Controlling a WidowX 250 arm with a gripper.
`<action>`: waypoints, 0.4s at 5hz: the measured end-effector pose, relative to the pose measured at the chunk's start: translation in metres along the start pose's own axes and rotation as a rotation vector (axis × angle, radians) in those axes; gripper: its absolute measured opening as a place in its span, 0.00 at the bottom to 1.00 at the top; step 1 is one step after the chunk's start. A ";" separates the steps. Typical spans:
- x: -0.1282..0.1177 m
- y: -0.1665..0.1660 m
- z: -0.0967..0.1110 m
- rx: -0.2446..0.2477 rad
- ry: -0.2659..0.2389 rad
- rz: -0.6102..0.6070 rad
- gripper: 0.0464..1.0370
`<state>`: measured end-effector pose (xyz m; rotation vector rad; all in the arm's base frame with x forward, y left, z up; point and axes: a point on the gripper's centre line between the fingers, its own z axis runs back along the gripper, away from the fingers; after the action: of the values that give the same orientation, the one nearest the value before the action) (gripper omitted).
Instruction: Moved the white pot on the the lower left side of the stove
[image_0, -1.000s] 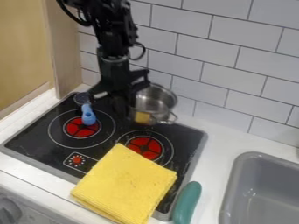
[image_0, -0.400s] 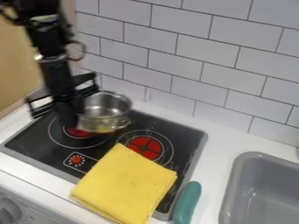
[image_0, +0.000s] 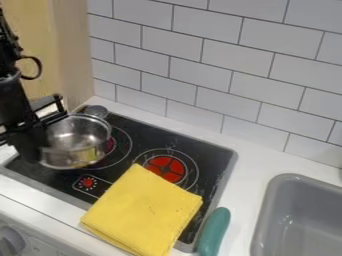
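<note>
The black end effector (image_0: 32, 152) hangs at the left of the view, closed narrowly on the near-left side of the round, shiny silver metal pot (image_0: 75, 142), which it holds. The pot is over the left part of the black glass stovetop (image_0: 141, 134), covering much of the left red burner (image_0: 111, 145); whether its base touches the glass, I cannot tell. A small round grey object (image_0: 96, 110) lies just behind the pot. In front of the pot is a printed red dial (image_0: 87, 183). The right red burner (image_0: 166, 168) lies to the pot's right, and a folded yellow cloth (image_0: 143, 212) lies across the stovetop's front edge. Beside the cloth is a rounded teal object (image_0: 214, 232) and, farther right on the white table (image_0: 267, 161), a grey sink (image_0: 268, 207). White wall tiles (image_0: 220, 65) stand behind.
</note>
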<state>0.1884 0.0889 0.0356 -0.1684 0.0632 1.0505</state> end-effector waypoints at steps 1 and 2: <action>0.002 0.014 -0.004 0.007 -0.007 0.020 0.02; 0.005 0.019 -0.011 0.039 -0.007 0.022 0.02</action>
<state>0.1742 0.1005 0.0217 -0.1289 0.0799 1.0712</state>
